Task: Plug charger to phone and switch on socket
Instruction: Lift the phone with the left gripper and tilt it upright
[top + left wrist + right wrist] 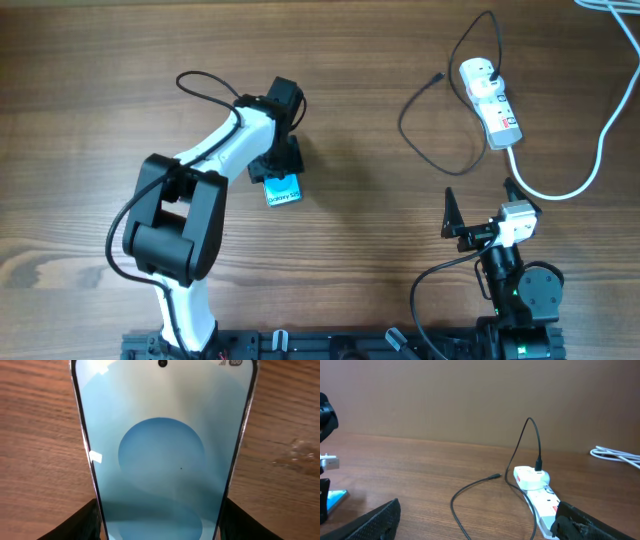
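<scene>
The phone (284, 191) lies on the wooden table with its cyan screen up. It fills the left wrist view (165, 450), and a sliver shows at the left of the right wrist view (332, 500). My left gripper (275, 165) sits over it, fingers (160, 515) against both long edges. The charger's white adapter (478, 72) sits plugged in the socket (495, 108), a white power strip. Its black cable (415, 130) loops on the table, and the plug tip (437, 78) lies free. My right gripper (480, 195) is open and empty, short of the socket (542, 500) and cable (470, 490).
The socket's thick white cord (600, 150) curves off to the far right corner and also shows in the right wrist view (615, 454). The left arm's own black cable (205, 90) arcs above the arm. The arm bases stand at the front edge.
</scene>
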Available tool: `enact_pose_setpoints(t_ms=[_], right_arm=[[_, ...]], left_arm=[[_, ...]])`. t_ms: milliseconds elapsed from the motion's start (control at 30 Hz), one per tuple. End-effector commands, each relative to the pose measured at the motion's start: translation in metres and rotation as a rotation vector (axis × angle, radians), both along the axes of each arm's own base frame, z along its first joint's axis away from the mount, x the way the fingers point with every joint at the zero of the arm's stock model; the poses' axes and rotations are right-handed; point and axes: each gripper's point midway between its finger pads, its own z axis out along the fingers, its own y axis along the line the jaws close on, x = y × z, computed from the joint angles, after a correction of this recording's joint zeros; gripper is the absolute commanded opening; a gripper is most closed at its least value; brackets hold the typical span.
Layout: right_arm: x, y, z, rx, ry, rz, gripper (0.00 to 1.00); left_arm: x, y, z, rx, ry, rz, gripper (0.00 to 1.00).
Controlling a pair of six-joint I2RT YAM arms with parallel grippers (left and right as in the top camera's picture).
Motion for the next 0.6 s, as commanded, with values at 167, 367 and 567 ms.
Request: enact_pose_setpoints(t_ms=[167,367,567], right_arm=[[0.0,0.001,0.002,-0.016,-0.014,0.001,1.0],[0.0,0.001,0.002,-0.017,-0.014,0.001,1.0],[0.0,0.001,0.002,-0.017,-0.014,0.001,1.0]], left_arm=[[0.014,0.001,0.011,-0.013,0.005,0.04,0.52],[0.015,0.004,0.024,-0.006,-0.018,0.04,0.53],[0.024,0.0,0.073,-0.032,-0.084,0.04,0.52]])
